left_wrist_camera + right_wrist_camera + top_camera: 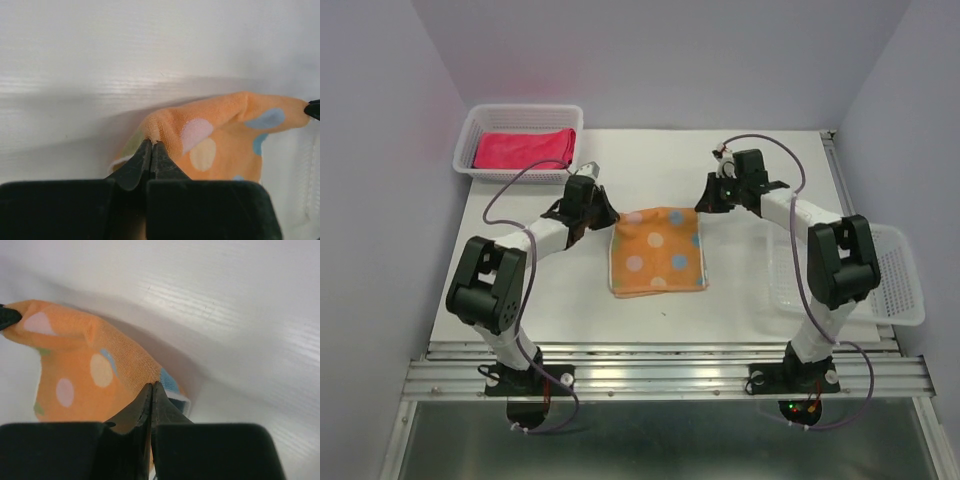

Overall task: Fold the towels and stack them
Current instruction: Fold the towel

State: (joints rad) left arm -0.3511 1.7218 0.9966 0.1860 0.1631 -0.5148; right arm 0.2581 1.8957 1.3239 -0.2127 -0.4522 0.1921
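From the top view, the orange spotted towel (658,252) lies about midway across the surface (660,165), a little nearer the near edge than the far one. My left tool (610,218) sits at its far-left corner and my right tool (701,207) at its far-right corner. A pink-red towel (525,148) lies in the basket (480,125) at the far-left corner of the surface. My worry here is symmetry. If one arm leads the other, the far hem will skew and the fold will land crooked.

In the left wrist view, the left tool (151,150) is pressed together on a small bunch of towel (225,130) corner, with only a thin nip of cloth between the tips. I judge that shallow bite could slip out under any tension. It may also hold just one layer and leave the rest behind.

In the right wrist view, the right tool (152,392) is likewise pinching the towel (85,360) at its corner, close to the blue-edged hem. The cloth rises in a ridge between the two grips. If I spread the arms apart, that slack goes taut and could pull a corner free.
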